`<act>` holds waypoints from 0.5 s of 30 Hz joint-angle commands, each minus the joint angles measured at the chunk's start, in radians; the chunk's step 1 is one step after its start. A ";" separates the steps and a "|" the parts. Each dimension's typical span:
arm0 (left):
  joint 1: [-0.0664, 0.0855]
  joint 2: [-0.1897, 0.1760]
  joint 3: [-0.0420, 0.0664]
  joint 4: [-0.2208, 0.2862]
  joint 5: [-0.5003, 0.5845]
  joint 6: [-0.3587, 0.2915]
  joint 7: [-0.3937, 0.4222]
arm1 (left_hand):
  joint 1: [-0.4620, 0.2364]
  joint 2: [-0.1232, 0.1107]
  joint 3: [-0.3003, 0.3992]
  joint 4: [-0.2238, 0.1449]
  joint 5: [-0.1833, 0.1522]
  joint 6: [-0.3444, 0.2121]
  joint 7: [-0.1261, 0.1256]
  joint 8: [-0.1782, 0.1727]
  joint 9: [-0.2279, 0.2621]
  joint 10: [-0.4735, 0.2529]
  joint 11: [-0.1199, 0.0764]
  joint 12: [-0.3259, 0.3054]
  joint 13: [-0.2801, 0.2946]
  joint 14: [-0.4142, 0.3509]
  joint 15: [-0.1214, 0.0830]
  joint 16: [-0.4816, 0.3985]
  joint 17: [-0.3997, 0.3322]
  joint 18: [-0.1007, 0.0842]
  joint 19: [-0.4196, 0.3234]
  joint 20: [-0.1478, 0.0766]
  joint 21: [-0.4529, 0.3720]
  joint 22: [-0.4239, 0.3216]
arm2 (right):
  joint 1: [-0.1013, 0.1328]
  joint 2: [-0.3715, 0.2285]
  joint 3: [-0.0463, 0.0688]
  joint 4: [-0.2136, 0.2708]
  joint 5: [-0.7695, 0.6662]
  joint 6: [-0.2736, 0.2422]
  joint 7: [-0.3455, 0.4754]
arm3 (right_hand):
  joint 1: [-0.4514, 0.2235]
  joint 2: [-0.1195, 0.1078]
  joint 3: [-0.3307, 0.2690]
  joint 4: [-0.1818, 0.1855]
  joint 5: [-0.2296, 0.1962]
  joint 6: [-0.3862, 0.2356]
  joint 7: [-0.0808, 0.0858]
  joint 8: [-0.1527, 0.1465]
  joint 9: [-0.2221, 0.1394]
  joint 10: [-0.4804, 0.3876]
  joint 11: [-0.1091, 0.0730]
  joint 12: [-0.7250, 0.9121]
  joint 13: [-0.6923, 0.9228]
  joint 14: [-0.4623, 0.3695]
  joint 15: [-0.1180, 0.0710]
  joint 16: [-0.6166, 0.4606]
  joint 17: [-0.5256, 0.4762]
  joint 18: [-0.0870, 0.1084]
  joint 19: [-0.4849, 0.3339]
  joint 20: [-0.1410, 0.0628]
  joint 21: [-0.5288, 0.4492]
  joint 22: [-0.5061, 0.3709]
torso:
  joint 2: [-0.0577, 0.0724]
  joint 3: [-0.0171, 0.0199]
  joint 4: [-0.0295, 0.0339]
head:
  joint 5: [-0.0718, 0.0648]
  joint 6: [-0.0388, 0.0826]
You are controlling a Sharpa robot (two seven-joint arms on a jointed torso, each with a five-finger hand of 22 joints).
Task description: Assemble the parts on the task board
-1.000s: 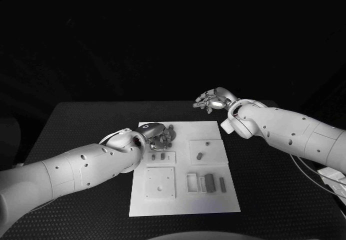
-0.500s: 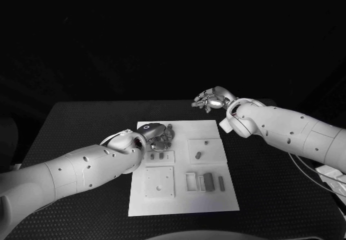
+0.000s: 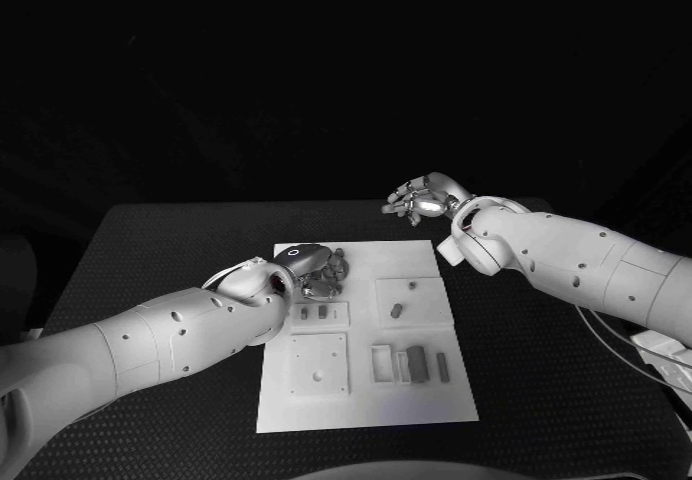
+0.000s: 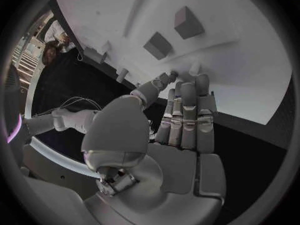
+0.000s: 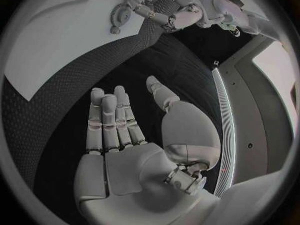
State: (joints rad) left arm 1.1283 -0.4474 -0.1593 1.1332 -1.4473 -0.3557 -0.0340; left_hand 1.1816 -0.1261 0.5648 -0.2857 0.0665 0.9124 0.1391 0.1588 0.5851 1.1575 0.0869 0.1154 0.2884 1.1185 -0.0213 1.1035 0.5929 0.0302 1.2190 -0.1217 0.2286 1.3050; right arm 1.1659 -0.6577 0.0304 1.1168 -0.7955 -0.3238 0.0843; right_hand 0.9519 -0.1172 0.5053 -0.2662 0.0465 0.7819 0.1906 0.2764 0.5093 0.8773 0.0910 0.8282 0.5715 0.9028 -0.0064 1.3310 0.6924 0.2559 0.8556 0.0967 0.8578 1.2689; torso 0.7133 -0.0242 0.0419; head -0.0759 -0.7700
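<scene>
Over the task board (image 3: 368, 340), left robot hand (image 3: 320, 272) hovers, fingers apart, holding nothing. Right robot hand (image 3: 420, 201) spread, empty, above the table (image 3: 159, 260).

Left hand (image 4: 178, 130) fingers (image 4: 201, 92) extended over task board (image 4: 250, 60); empty.

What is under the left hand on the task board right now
The left hand hangs over the far left part of the task board. A toothed, gear-like part shows by its fingers. Whatever lies directly beneath the palm is covered.
</scene>
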 commanded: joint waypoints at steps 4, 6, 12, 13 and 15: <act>-0.008 0.010 0.001 -0.014 -0.017 0.053 -0.012 | 0.007 0.007 0.011 0.000 0.005 0.016 0.008 0.014 -0.003 -0.006 0.008 -0.012 -0.003 0.003 0.004 0.006 0.002 0.042 0.004 0.003 0.003 0.006 | 0.000 0.001 0.000 0.002 -0.001 0.007 0.011 | -0.005 0.000 0.002 0.000 0.004 0.000 0.005 -0.006 -0.001 -0.006 -0.002 0.006 -0.001 0.001 -0.009 0.003 -0.001 0.006 -0.003 0.006 -0.005 0.001 | 0.001 -0.0003 -0.0005 | -0.002 0.000; -0.013 0.015 0.001 -0.020 -0.017 0.064 -0.013 | 0.006 0.009 0.011 0.001 0.005 0.017 0.008 0.015 -0.005 -0.010 0.010 -0.016 -0.004 0.000 0.005 0.006 0.002 0.042 0.002 0.005 0.002 0.008 | 0.000 0.001 0.000 0.002 -0.001 0.007 0.011 | -0.005 0.000 0.002 0.000 0.004 0.000 0.005 -0.006 -0.001 -0.006 -0.002 0.006 -0.001 0.001 -0.009 0.003 -0.001 0.006 -0.003 0.006 -0.005 0.001 | 0.001 -0.0005 -0.0001 | -0.002 0.000; -0.024 0.024 0.001 -0.030 -0.020 0.068 -0.013 | 0.005 0.012 0.012 0.001 0.005 0.024 0.008 0.019 -0.006 -0.008 0.011 -0.018 -0.004 -0.001 0.006 0.008 0.002 0.044 0.002 0.006 0.002 0.011 | 0.000 0.002 0.000 0.002 -0.001 0.008 0.011 | -0.005 0.001 0.002 0.000 0.004 0.000 0.005 -0.005 -0.001 -0.006 -0.002 0.007 -0.002 0.001 -0.009 0.003 -0.001 0.006 -0.003 0.006 -0.005 0.001 | 0.000 -0.0003 0.0006 | -0.004 -0.003; -0.024 0.024 0.001 -0.030 -0.020 0.069 -0.012 | 0.005 0.013 0.012 0.001 0.005 0.030 0.009 0.023 -0.006 -0.006 0.010 -0.018 -0.004 -0.001 0.006 0.010 0.002 0.044 0.002 0.006 0.002 0.013 | 0.000 0.002 0.000 0.002 -0.001 0.008 0.011 | -0.005 0.001 0.002 0.000 0.004 0.000 0.005 -0.005 -0.001 -0.006 -0.002 0.007 -0.002 0.001 -0.009 0.003 -0.001 0.006 -0.003 0.006 -0.005 0.001 | 0.000 -0.0005 0.0008 | -0.004 -0.003; -0.024 0.025 0.001 -0.030 -0.020 0.073 -0.011 | 0.005 0.015 0.012 0.000 0.005 0.041 0.011 0.029 -0.006 0.000 0.009 -0.016 -0.002 0.000 0.005 0.013 0.003 0.046 0.004 0.006 0.003 0.016 | 0.000 0.002 0.000 0.002 -0.001 0.008 0.011 | -0.005 0.001 0.002 0.000 0.003 0.000 0.005 -0.005 -0.001 -0.007 -0.002 0.007 -0.002 0.001 -0.009 0.003 -0.001 0.006 -0.003 0.006 -0.005 0.001 | 0.000 -0.0008 0.0008 | -0.005 -0.004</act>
State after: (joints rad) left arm 1.1140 -0.4283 -0.1525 1.1043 -1.4591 -0.3293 -0.0414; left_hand 1.1856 -0.1222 0.5703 -0.2856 0.0665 0.9472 0.1513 0.1833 0.5798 1.1523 0.0931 0.1012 0.2894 1.1184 -0.0213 1.1143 0.5951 0.0301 1.2190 -0.1213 0.2293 1.3104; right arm 1.1660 -0.6560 0.0304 1.1172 -0.7954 -0.3237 0.0845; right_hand 0.9519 -0.1172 0.5053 -0.2662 0.0465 0.7832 0.1891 0.2764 0.5094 0.8774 0.0910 0.8282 0.5706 0.9034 -0.0068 1.3310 0.6925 0.2554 0.8557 0.0967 0.8578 1.2688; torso 0.7134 -0.0243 0.0422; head -0.0798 -0.7728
